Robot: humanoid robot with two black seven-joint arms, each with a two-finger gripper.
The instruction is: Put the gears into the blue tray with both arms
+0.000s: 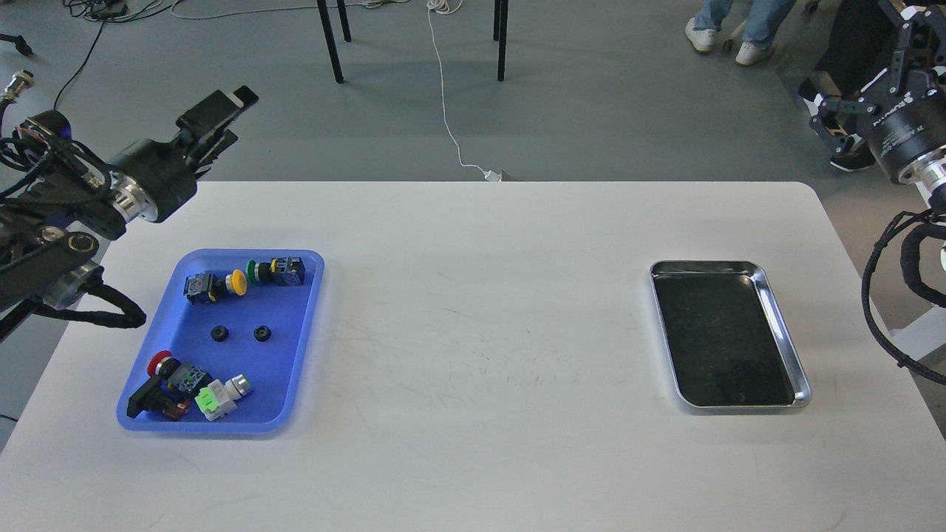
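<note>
The blue tray (pixel 290 325) lies at the table's left. Two small black gears (pixel 219 334) (pixel 261 333) rest side by side on its floor near the middle. My left gripper (pixel 225 118) is raised above the table's far left corner, well clear of the tray, fingers apart with nothing between them. At the far right, past the table's edge, my right gripper (pixel 861 74) hangs high, open and empty, one finger partly cut off by the top of the view.
Coloured push-button switches lie in the blue tray, yellow (pixel 236 281) and green ones at its far end, red (pixel 160 364) and light-green ones at its near end. A shiny steel tray (pixel 724 332) with a dark inside sits at the table's right.
</note>
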